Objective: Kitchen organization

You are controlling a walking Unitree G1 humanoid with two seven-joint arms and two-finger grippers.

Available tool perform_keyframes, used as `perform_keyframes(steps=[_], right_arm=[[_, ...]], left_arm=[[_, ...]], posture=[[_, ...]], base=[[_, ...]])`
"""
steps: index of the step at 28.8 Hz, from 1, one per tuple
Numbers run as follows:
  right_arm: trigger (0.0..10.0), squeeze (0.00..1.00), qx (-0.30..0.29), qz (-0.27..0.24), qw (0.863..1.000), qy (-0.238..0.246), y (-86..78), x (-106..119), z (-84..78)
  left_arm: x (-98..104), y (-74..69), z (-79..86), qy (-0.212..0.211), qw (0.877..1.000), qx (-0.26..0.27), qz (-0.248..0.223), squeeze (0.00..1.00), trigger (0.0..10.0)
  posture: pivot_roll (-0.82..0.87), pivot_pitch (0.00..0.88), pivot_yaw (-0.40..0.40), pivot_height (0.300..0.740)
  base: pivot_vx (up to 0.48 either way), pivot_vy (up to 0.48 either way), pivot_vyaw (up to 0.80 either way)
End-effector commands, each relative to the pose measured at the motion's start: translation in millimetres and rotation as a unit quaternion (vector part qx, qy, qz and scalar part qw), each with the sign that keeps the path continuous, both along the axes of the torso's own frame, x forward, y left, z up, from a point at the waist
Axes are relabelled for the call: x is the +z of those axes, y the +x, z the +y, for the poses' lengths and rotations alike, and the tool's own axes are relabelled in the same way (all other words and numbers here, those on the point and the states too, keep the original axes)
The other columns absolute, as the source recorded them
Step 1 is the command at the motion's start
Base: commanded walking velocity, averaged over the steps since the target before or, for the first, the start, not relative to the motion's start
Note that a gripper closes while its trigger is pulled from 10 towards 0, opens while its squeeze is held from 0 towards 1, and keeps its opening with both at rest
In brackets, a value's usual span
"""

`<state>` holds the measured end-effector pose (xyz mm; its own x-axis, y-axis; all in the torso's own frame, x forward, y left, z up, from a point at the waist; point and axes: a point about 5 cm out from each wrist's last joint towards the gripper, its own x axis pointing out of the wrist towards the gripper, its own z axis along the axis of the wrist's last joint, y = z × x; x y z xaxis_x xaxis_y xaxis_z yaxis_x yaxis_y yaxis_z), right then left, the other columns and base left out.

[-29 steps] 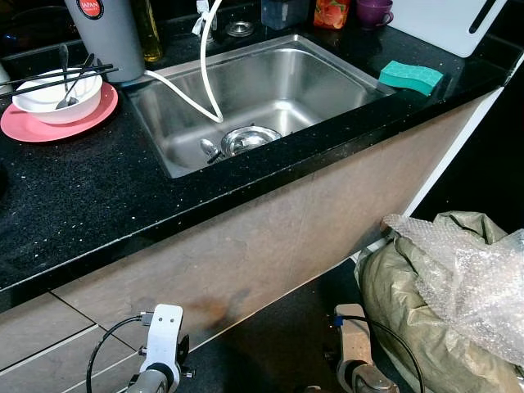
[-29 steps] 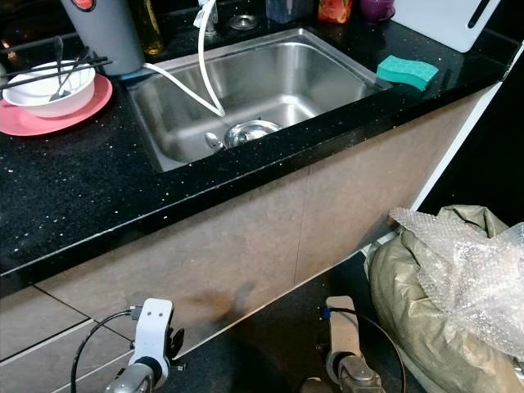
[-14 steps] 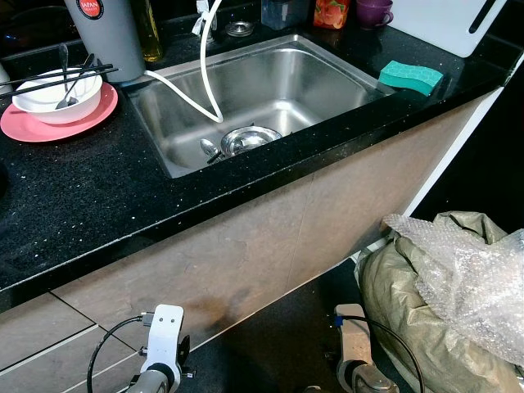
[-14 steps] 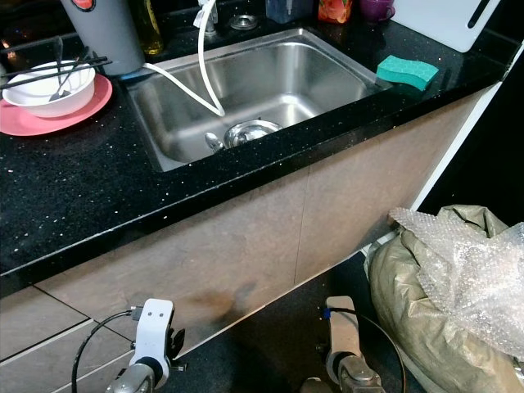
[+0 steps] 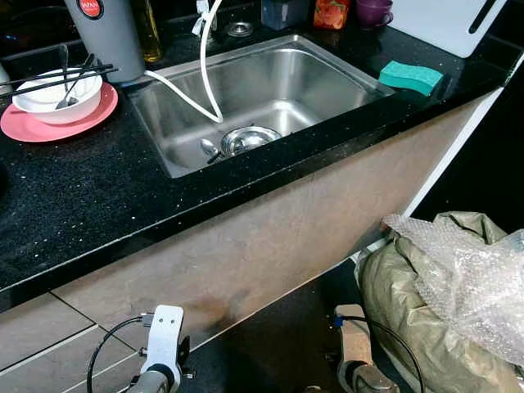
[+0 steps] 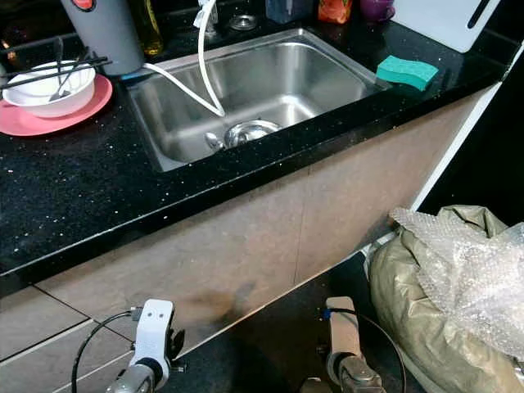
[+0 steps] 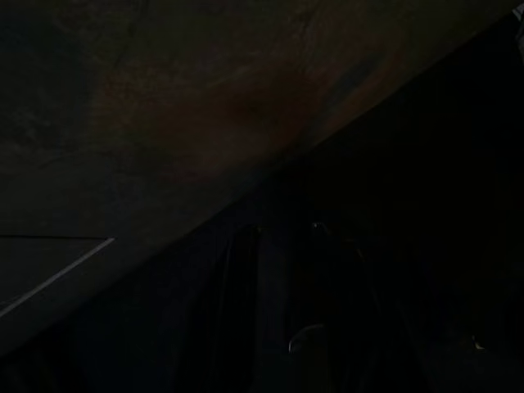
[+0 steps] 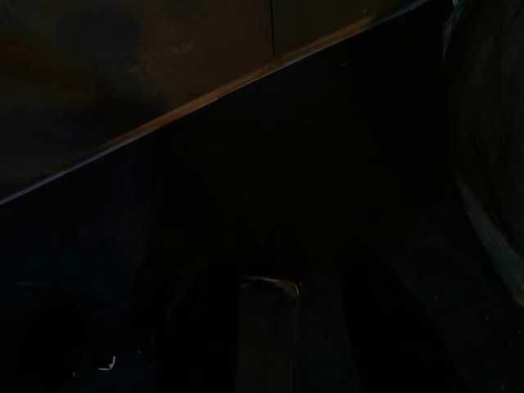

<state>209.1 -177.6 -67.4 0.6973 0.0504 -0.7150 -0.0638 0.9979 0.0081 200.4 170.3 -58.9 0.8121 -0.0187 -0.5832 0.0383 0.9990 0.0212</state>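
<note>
Fingers: both arms are hanging low in front of the cabinet; the wrist views are too dark to tell whether either pair of fingers is spread or pressed together.
Left arm (image 5: 162, 344): hanging idle at the bottom of the head view, its white wrist housing and a black cable showing against the cabinet front (image 5: 246, 246).
Right arm (image 5: 354, 348): hanging idle beside it, over the dark floor, near the sack.
Countertop (image 5: 74, 188): black and speckled, running across the upper part of the scene.
Sink (image 5: 327, 74): a steel basin sitting in the countertop, with a white hose (image 5: 205, 74) curving down into it and a spoon (image 5: 208, 149) lying just beside the drain strainer (image 5: 246, 139).
Dishes: a white bowl (image 5: 57, 97) is resting on a pink plate (image 5: 41, 124) left of the sink, with black chopsticks (image 5: 49, 79) lying across the bowl's rim.
Grey canister (image 5: 106, 37): standing upright behind the plate, by the sink's corner.
Sponge (image 5: 410, 76): green, lying on the counter right of the sink.
Sack (image 5: 409, 303): olive, sitting on the floor at the right, with bubble wrap (image 5: 475, 270) spilling over its top.
</note>
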Motion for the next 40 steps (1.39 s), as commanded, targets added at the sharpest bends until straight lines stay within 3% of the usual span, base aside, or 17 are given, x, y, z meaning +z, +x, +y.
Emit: perform_keyframes(steps=[1, 16, 40], right_arm=[[10.0, 0.00, 0.003, 0.018, 1.000, 0.001, -7.5, -5.1, 2.4], [10.0, 0.00, 0.017, 0.029, 0.999, -0.005, -15.4, -8.8, -1.0], [10.0, 0.00, 0.022, 0.023, 0.999, -0.006, -14.2, -7.8, -0.8]], left_arm=[[-6.5, -9.5, 0.6, 0.001, 1.000, 0.000, 0.020, 0.00, 10.0], [-11.1, -17.6, -4.2, -0.002, 1.000, -0.008, 0.029, 0.00, 10.0], [-10.6, -17.6, -2.9, -0.001, 1.000, -0.015, 0.026, 0.00, 10.0]], posture=[[0.02, 0.117, 0.004, 0.740], [0.02, 0.106, -0.007, 0.740], [0.01, 0.086, -0.002, 0.740]], base=[[0.000, 0.000, 0.00], [0.000, 0.000, 0.00], [0.000, 0.000, 0.00]])
